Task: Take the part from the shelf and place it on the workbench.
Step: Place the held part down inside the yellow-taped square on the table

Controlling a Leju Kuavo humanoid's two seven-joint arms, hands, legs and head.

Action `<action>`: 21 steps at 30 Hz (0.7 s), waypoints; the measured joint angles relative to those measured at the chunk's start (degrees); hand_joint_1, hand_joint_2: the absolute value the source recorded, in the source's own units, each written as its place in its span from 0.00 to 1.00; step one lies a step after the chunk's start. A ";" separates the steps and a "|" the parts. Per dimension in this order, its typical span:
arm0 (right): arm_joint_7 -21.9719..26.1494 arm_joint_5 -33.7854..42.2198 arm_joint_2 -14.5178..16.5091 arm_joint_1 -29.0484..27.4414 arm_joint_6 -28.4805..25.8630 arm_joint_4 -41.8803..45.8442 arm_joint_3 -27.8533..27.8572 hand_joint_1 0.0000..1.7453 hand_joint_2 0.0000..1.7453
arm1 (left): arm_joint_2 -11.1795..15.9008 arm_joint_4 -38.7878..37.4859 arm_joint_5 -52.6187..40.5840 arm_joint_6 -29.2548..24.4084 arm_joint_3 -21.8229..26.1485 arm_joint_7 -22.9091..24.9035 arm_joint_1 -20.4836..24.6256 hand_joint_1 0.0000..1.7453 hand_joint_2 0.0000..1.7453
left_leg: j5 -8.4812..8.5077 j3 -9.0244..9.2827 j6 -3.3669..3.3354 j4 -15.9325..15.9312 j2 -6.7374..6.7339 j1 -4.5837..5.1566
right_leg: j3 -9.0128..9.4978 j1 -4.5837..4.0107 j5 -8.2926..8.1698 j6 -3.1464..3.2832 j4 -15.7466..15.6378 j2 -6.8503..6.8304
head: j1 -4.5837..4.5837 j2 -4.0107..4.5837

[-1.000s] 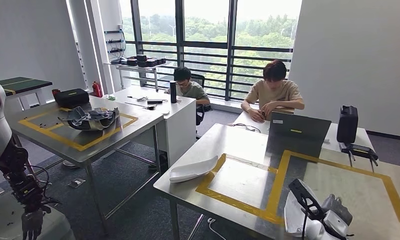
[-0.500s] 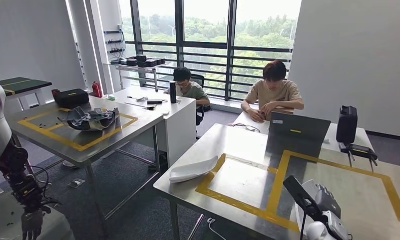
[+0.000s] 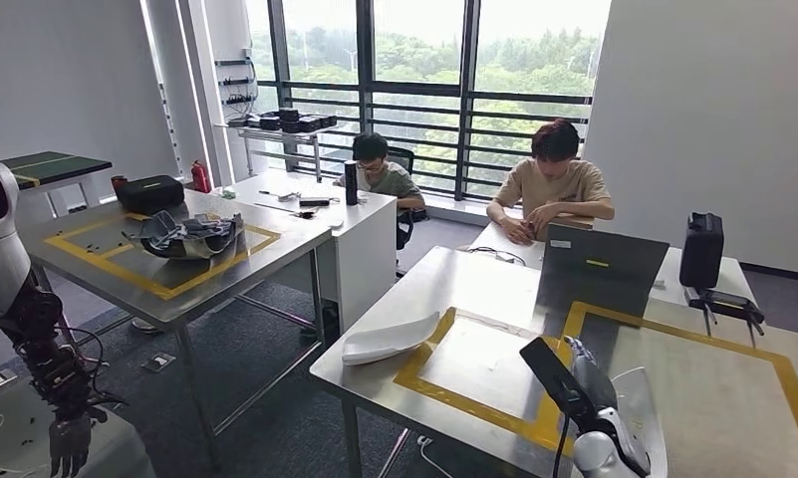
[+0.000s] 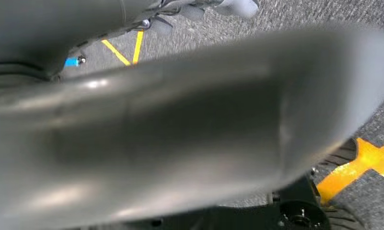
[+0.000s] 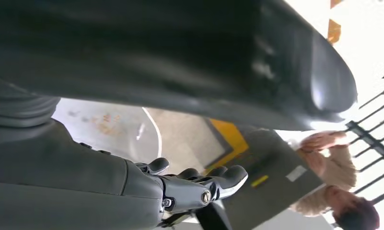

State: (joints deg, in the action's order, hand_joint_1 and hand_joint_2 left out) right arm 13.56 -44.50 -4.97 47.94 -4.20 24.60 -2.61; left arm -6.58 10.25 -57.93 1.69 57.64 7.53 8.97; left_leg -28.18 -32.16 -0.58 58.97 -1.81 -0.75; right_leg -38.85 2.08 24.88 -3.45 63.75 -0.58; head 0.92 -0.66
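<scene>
Right hand [image 3: 586, 383] low at the near right, over the near edge of the steel workbench [image 3: 474, 284], fingers extended, not gripping a white curved part [image 3: 642, 418] that stands on edge just right of the hand, above the yellow tape outline [image 3: 494, 410]. Right wrist view shows the dark fingers [image 5: 214, 184] stretched out, not gripping that white shell [image 5: 108, 132]. A second white curved part [image 3: 390, 339] lies flat at the workbench's near left corner. Left hand [image 3: 69, 443] hangs low at the far left beside the robot's body; fingers point down, grip state unclear, nothing seen in it. Open laptop [image 3: 602, 264] sits further back; two people [image 3: 554, 184] sit behind it. The left table [image 3: 175, 279] carries a grey bundled part [image 3: 187, 235].
</scene>
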 joint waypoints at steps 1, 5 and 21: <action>1.33 0.27 0.66 -0.07 0.56 0.53 -0.11 0.00 0.00 | 0.10 0.00 0.37 -0.15 0.25 -0.23 -0.10 0.00 0.00 | -0.34 -0.16 0.52 0.34 -0.04 -0.03 | 1.08 -0.04 -0.84 0.16 -2.14 0.02 | 0.02 -0.01; 3.08 2.55 4.44 -0.49 2.16 4.82 -2.50 0.00 0.00 | 0.30 -0.03 1.77 -0.51 1.57 -1.75 -0.76 0.00 0.00 | -1.11 -0.05 2.03 1.13 -0.25 -0.04 | 1.38 -0.39 -0.13 2.68 -3.23 0.88 | 0.14 -0.01; 3.32 10.38 8.49 -6.83 5.10 23.51 -18.10 0.00 0.00 | 0.47 -0.15 1.17 0.78 2.99 -2.74 -1.80 0.00 0.00 | -1.84 1.45 -0.63 0.37 0.36 1.24 | 0.15 -2.24 -1.57 3.26 -3.34 -1.17 | 0.14 -0.01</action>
State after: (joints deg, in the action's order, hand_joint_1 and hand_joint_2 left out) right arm 16.88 -34.12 3.52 41.11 0.90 48.11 -20.71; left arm -6.11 10.09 -56.76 2.46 60.63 4.79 7.17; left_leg -30.02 -30.71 -1.22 59.35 -1.45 0.49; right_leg -38.69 -0.16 23.31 -0.19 60.41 -1.75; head 1.06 -0.66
